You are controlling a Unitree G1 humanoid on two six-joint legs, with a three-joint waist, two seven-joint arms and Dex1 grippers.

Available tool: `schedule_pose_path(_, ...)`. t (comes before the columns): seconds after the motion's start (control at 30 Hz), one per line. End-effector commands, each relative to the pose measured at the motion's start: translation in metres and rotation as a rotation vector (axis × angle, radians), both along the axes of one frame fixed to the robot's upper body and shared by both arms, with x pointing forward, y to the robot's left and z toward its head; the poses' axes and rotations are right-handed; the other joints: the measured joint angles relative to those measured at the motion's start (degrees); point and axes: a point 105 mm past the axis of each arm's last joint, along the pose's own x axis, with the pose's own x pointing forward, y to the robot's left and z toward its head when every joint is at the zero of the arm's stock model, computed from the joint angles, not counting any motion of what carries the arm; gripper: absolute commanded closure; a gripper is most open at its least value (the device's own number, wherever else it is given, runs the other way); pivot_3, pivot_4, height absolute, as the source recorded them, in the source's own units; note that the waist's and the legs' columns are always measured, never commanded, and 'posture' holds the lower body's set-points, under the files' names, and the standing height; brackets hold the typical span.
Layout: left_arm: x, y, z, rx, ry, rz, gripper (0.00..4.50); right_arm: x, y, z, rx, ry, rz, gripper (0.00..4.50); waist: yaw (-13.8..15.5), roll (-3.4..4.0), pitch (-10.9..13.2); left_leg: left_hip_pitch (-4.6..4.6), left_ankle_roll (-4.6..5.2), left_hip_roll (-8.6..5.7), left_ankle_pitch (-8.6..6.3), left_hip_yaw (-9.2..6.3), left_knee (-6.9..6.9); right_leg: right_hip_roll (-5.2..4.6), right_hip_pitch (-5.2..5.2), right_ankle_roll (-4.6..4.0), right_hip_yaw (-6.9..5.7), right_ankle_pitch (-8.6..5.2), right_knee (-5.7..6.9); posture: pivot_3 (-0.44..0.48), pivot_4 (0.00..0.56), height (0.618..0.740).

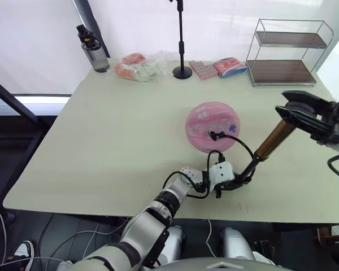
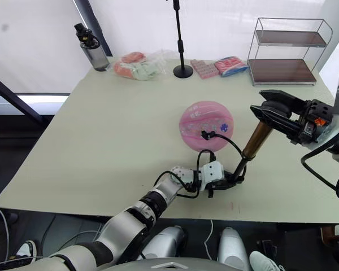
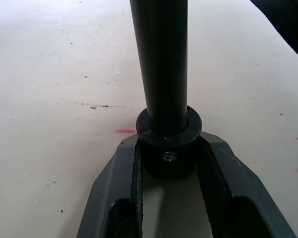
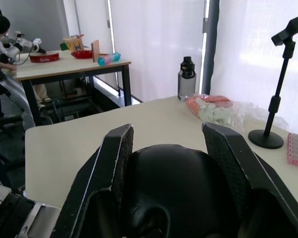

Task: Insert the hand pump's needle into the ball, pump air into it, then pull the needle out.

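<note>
Head views — ball [image 1: 212, 126] sits round mid-bench [image 1: 101, 147], hose tip at its valve, so the needle looks inserted; pumping seems underway, pull-out remains. Wire shelf [image 1: 288, 52] at the far corner holds nothing.

Left wrist view — left gripper [image 3: 169, 163] fingers clenched on the hand pump [image 1: 274, 140] base.

Right wrist view — right gripper [image 4: 171, 163] fingers grasp the handle [image 4: 174, 193].
</note>
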Motion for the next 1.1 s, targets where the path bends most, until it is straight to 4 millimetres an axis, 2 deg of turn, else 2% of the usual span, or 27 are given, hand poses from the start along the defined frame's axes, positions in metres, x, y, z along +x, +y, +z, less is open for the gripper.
schedule_pose_path(0.03,-0.023,0.029,-0.053,0.183,0.142,0.013,3.41,-0.01,-0.005,0.034,0.03,-0.149,-0.018,2.59,0.14,0.02,0.07,-0.01,0.0,0.0,0.0,0.0,0.01,0.0,-0.01,-0.02,0.0,0.01,-0.01,0.0,0.15,0.736)
schedule_pose_path(0.23,-0.024,0.028,-0.053,0.183,0.141,0.011,3.41,-0.004,0.002,-0.005,-0.017,-0.056,-0.011,2.59,0.41,-0.03,0.04,0.0,0.0,0.01,0.0,-0.02,-0.01,0.02,0.0,-0.02,-0.02,0.01,-0.05,0.0,0.15,0.736)
schedule_pose_path(0.4,-0.022,0.029,-0.053,0.18,0.144,0.022,3.41,-0.001,0.01,-0.062,-0.106,0.053,-0.001,2.59,0.36,-0.06,0.0,0.13,0.0,0.04,0.0,0.01,-0.02,0.07,0.03,0.03,0.0,-0.01,-0.04,0.0,0.15,0.736)
schedule_pose_path(0.77,-0.021,0.03,-0.053,0.181,0.145,0.03,3.41,0.013,0.017,-0.149,-0.1,0.183,-0.024,2.59,-0.24,-0.11,-0.47,0.31,-0.01,0.1,0.0,0.0,-0.04,0.17,0.12,0.04,0.02,-0.02,-0.03,0.0,0.15,0.736)
schedule_pose_path(0.97,-0.021,0.031,-0.053,0.178,0.149,0.037,3.41,0.014,0.015,-0.183,-0.122,0.213,-0.054,2.59,-0.55,-0.12,-0.78,0.34,-0.01,0.1,0.0,-0.01,-0.04,0.18,0.15,0.03,0.02,-0.02,-0.02,0.0,0.15,0.736)
schedule_pose_path(1.1,-0.021,0.031,-0.053,0.178,0.147,0.038,3.41,0.013,0.015,-0.185,-0.14,0.194,-0.053,2.59,-0.61,-0.23,-0.93,0.38,-0.01,0.1,0.0,-0.02,-0.04,0.18,0.19,0.04,0.03,-0.02,-0.02,0.0,0.15,0.736)
